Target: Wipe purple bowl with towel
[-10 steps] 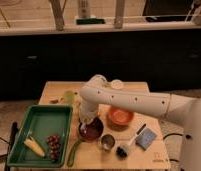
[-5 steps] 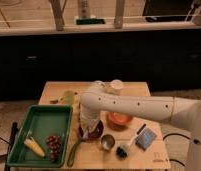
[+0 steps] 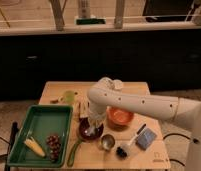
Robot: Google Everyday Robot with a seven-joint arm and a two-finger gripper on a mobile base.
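The purple bowl (image 3: 88, 131) sits on the wooden table (image 3: 149, 157) just right of the green tray. My white arm reaches in from the right and bends down over the bowl. My gripper (image 3: 92, 125) is down inside the bowl, at its middle. A light-coloured towel (image 3: 94, 121) seems to be bunched under the gripper, but the arm hides most of it.
A green tray (image 3: 24, 130) at the left holds a corn cob (image 3: 35, 147) and grapes (image 3: 54, 144). An orange bowl (image 3: 119, 117), a metal cup (image 3: 107, 142), a blue-grey sponge (image 3: 145, 139), a black brush (image 3: 129, 142) and a green cup (image 3: 69, 96) stand around.
The arm's elbow has swung slightly right over the purple bowl, and the gripper has shifted a little inside it. Nothing else on the table has moved.
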